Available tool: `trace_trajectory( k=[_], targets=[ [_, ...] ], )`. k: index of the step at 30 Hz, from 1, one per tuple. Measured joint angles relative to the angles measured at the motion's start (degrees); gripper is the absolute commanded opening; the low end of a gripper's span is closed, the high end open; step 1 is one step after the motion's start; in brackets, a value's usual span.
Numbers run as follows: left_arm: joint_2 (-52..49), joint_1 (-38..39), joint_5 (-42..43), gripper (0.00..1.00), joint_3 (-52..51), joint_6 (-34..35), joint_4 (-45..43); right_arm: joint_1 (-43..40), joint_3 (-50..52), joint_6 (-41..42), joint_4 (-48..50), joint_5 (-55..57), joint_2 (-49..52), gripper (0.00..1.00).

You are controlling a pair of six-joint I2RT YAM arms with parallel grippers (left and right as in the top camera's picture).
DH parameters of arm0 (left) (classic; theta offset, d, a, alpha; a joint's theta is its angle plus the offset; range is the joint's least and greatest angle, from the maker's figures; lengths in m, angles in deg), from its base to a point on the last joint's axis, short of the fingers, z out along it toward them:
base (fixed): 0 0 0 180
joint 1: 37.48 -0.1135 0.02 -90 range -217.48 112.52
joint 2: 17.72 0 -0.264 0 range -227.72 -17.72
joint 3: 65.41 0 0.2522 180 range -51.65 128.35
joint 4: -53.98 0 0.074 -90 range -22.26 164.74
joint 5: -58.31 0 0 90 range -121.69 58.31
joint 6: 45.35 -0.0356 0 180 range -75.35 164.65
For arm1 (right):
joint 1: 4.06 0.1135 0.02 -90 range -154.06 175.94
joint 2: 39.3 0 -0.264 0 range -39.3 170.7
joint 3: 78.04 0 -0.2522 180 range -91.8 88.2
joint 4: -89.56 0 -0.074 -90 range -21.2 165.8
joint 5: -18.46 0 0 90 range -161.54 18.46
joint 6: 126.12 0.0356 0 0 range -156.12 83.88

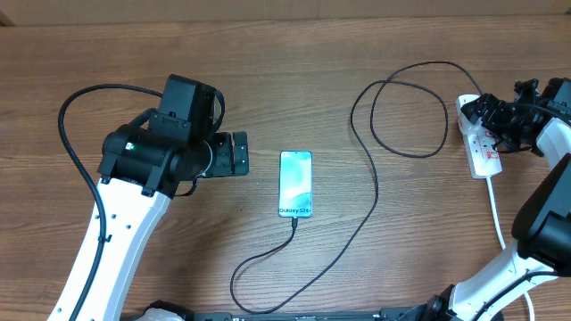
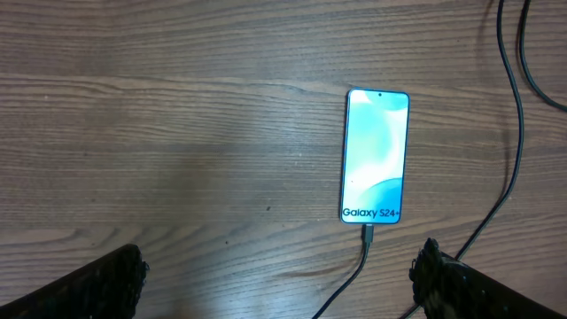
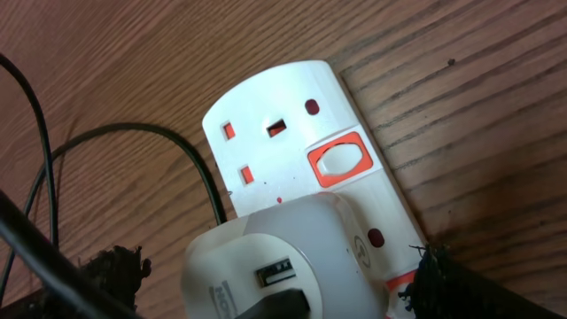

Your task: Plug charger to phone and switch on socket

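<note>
Overhead looked straight down on the whole counter [image 1: 268, 53]. The left wrist camera looked down on the phone [image 2: 376, 156] from nearer; the right wrist camera sat close over the socket [image 3: 257, 102]. Overhead showed both.

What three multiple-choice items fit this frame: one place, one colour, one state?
1. Where is the socket?
A. far right, under the right gripper
B. dead centre
C. far left

2. What colour frames the socket's switch?
A. green
B. red-orange
C. blue

3. How is the charger tip?
A. lying loose
B. pinched in a gripper
C. plugged into the phone

Answers:
1 A, the overhead view shows it at the far right below that gripper.
2 B, the right wrist view shows the red-orange surround.
3 C, the left wrist view shows the tip seated in the phone's lower end.
</note>
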State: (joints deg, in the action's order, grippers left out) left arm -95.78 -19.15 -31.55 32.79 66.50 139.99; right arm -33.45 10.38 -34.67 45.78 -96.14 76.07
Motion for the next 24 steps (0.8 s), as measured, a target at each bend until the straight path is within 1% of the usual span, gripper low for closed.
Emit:
trace_trajectory(
  k=[24],
  targets=[
    [0.00,0.00,0.02,1.00,0.00,-0.02,0.00,-0.68,-0.13,-0.50,-2.80,-0.70,-0.07,1.00]
  ],
)
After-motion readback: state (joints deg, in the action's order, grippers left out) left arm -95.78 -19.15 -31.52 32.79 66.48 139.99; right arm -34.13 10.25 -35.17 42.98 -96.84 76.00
